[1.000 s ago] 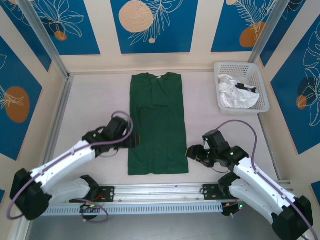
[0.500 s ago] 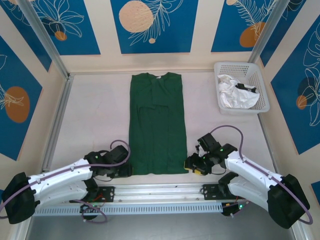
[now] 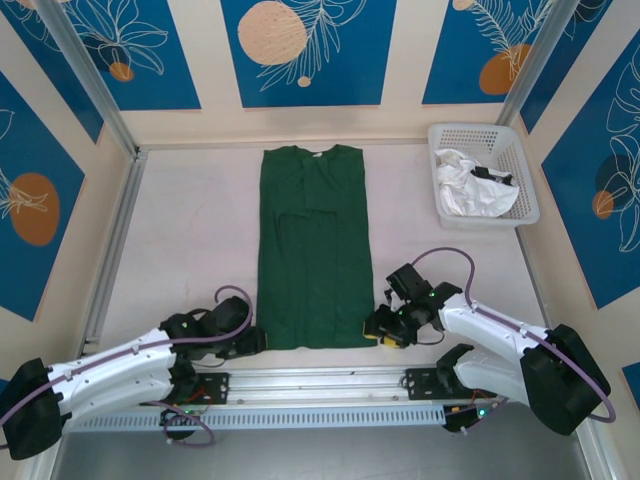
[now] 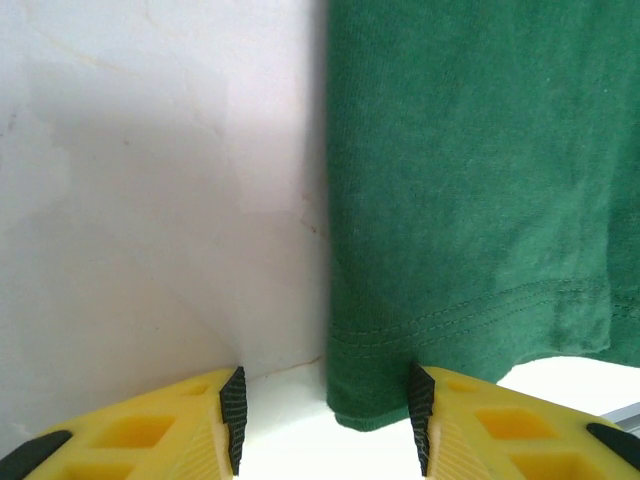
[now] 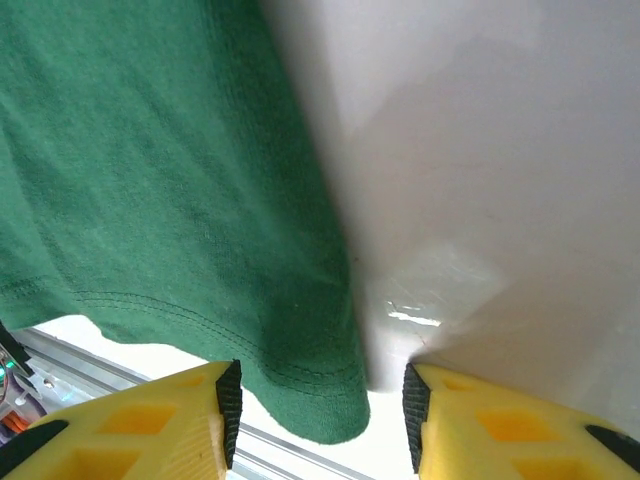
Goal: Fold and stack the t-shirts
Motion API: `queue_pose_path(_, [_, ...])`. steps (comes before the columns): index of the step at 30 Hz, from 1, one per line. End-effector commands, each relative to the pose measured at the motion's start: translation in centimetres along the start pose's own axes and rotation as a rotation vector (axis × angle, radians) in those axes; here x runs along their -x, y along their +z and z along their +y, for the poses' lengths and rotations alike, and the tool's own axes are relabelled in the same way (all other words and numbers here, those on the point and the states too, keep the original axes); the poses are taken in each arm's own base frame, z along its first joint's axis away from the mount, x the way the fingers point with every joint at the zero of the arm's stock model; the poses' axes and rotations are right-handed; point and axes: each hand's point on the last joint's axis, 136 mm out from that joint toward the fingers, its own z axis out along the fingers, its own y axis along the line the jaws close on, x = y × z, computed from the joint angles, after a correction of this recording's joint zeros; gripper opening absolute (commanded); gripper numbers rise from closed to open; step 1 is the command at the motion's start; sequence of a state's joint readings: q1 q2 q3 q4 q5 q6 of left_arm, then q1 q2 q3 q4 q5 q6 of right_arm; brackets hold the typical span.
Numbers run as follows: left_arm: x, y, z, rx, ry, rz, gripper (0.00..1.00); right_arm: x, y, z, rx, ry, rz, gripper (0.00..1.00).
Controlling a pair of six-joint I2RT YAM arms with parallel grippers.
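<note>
The green t-shirt (image 3: pixel 315 250) lies flat and lengthwise in the middle of the table (image 3: pixel 190 240), sleeves already turned in, collar at the far end. The white t-shirt (image 3: pixel 470 195) sits crumpled in the lattice basket (image 3: pixel 522 218) at the far right. The step in hand looks like the grab for the lengthwise fold. The left gripper (image 3: pixel 255 342) and right gripper (image 3: pixel 378 328) each sit low at a corner of the near hem (image 4: pixel 450 320). In both wrist views the jaws stand partly apart, straddling a corner with nothing pinched. Next, I judge, both need to close on the cloth — catching every layer — then lift evenly and carry the hem toward the collar.
</note>
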State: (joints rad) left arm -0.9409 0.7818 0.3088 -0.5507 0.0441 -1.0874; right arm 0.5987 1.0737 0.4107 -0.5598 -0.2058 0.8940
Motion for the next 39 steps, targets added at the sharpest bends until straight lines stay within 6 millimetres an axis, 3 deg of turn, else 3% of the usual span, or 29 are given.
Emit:
queue_pose_path(1, [-0.1, 0.4, -2.1, -0.108, -0.015, 0.013, 0.47, 0.5, -0.5, 1.3, 0.03, -0.016, -0.021, 0.47])
queue_pose_path(8, [0.0, 0.8, -2.8, -0.117, -0.009, 0.026, 0.42, 0.4, -0.2, 1.5, 0.015, -0.03, -0.01, 0.41])
queue_pose_path(15, [0.0, 0.7, -0.7, 0.006, -0.003, 0.021, 0.35, 0.6, -0.2, 0.8, -0.025, -0.018, -0.026, 0.34])
queue_pose_path(22, [0.5, 0.2, -1.0, -0.012, -0.001, -0.009, 0.21, 0.5, -0.1, 0.8, -0.033, -0.029, -0.012, 0.23])
queue_pose_path(27, [0.7, 0.3, -1.0, -0.006, 0.012, -0.017, 0.04, 0.3, 0.1, 0.4, -0.069, -0.05, 0.003, 0.11])
queue_pose_path(30, [0.5, 0.2, -1.0, 0.012, 0.04, 0.004, 0.0, -0.2, 0.3, -0.1, -0.101, -0.064, 0.02, 0.0])
queue_pose_path(39, [-2.1, -1.2, -0.4, 0.057, 0.166, 0.141, 0.0, -3.7, 1.0, -1.7, -0.181, -0.092, 0.108, 0.0])
